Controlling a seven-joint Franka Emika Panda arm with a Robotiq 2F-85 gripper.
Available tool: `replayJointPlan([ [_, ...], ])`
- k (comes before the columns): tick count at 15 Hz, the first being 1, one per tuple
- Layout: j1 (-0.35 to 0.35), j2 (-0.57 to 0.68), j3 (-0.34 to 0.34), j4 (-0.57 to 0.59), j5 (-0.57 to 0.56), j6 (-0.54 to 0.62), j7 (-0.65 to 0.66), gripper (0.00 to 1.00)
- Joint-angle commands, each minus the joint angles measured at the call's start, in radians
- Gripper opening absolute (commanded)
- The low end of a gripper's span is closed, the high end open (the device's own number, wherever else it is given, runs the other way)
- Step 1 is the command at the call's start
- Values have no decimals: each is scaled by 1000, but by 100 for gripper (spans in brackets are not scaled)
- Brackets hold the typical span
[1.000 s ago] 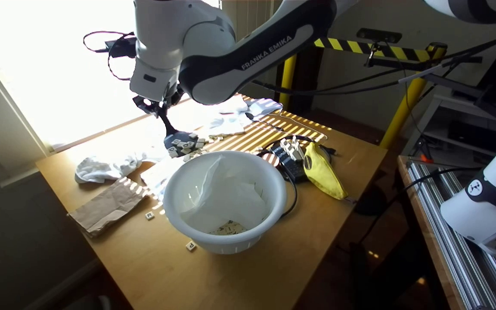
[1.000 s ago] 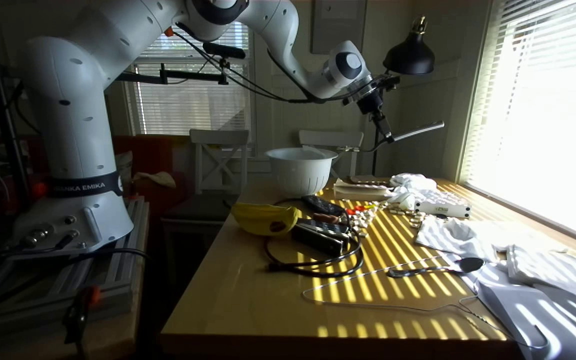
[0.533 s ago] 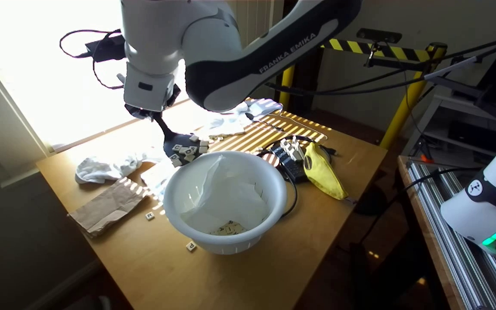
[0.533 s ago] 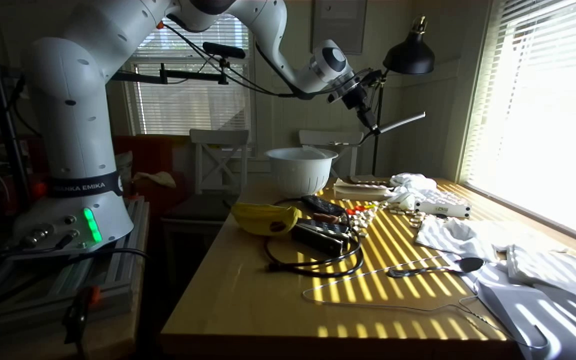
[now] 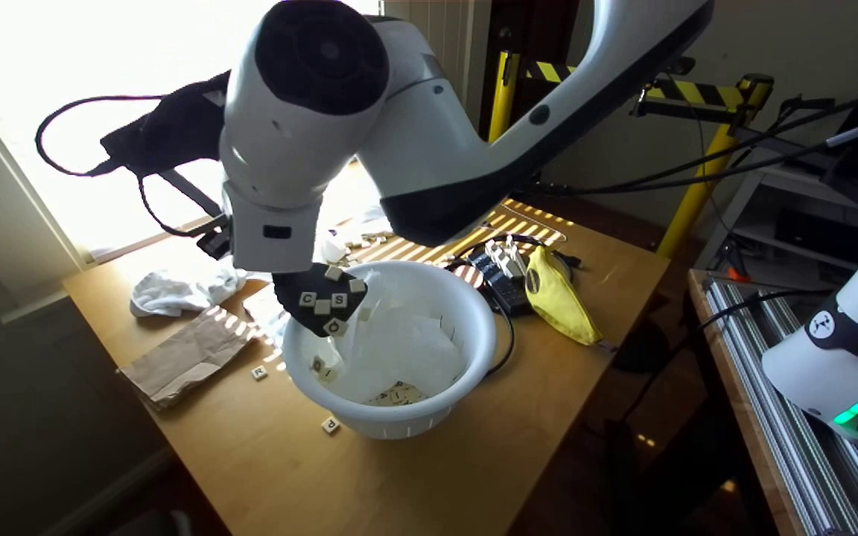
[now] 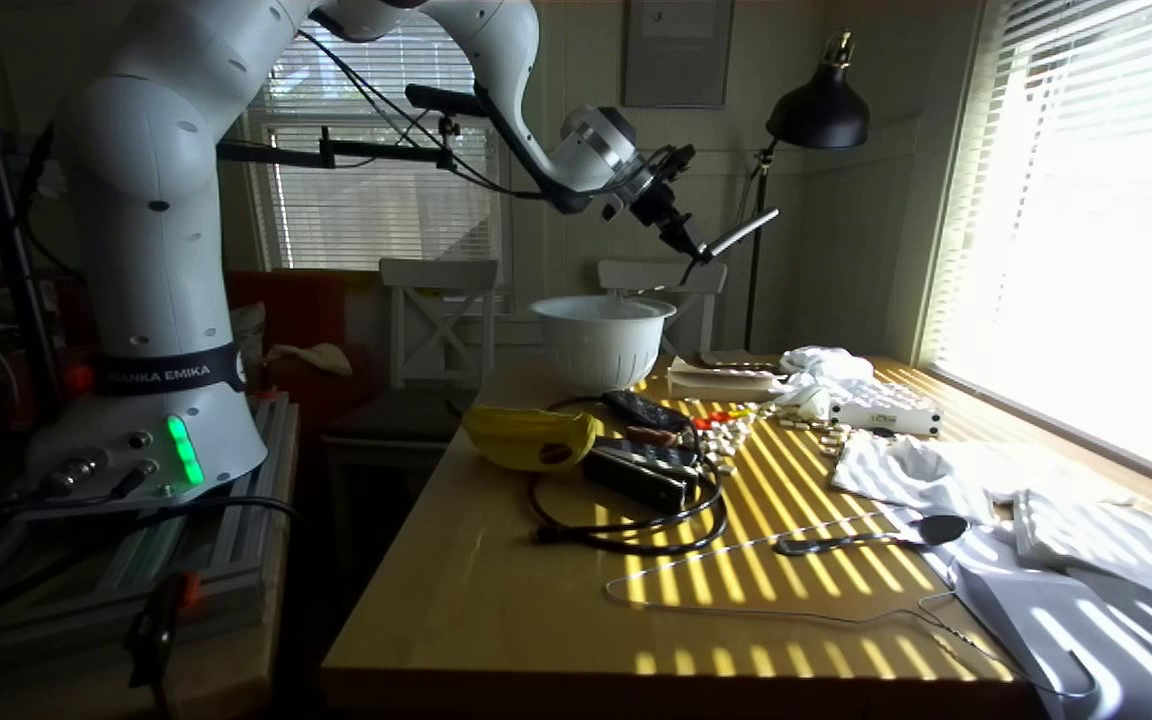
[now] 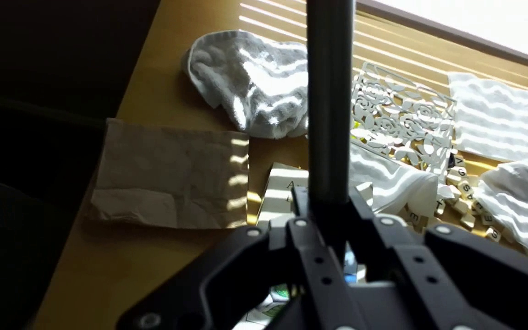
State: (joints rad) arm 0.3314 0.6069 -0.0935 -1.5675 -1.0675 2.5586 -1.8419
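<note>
My gripper [image 7: 330, 201] is shut on the grey metal handle [image 7: 330, 101] of a black-headed utensil. In an exterior view the handle [image 6: 744, 232] slants up from the gripper [image 6: 701, 252], away from the white bowl [image 6: 601, 345]. The dark head [image 5: 304, 318] hangs over the bowl's rim [image 5: 482, 339] with several letter tiles on it, among them a C tile [image 5: 307, 299]. Below the head, a couple of tiles [image 5: 322, 369] show against the bowl's inner side; whether they are falling or resting I cannot tell. More tiles [image 5: 399, 394] lie at the bowl's bottom. The wrist hides my fingers there.
Around the bowl lie a brown paper bag [image 5: 187, 353], a white cloth [image 5: 183, 292], a loose R tile [image 5: 258, 373] and a yellow banana-shaped pouch [image 5: 559, 298]. Dark cables and boxes [image 6: 641, 470] sit beside the pouch. A black lamp [image 6: 821, 105] stands behind the table.
The arm has brought the utensil slightly higher and across to the bowl, and its head has tilted. The heaped tiles are now spread and fewer on it. A green light on the base came on.
</note>
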Motion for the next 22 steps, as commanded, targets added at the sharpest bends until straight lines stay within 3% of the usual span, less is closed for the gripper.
replayJointPlan([
  [1, 128, -105, -140, -158, -270, 129, 209, 6],
  [7, 481, -118, -504, -186, -744, 190, 616, 6],
  [8, 521, -122, -535, -192, -820, 172, 698, 6],
  [9, 507, -155, -504, -229, -897, 132, 779, 6],
  [10, 506, -171, -510, -276, -831, 106, 801, 6],
  [11, 354, -236, -314, -309, -839, 1, 793, 6],
  [15, 124, -299, -120, -403, -769, -125, 839, 6],
  [18, -40, -360, -18, -478, -791, -135, 969, 6],
  [22, -184, -385, 35, -552, -763, -124, 1130, 6],
])
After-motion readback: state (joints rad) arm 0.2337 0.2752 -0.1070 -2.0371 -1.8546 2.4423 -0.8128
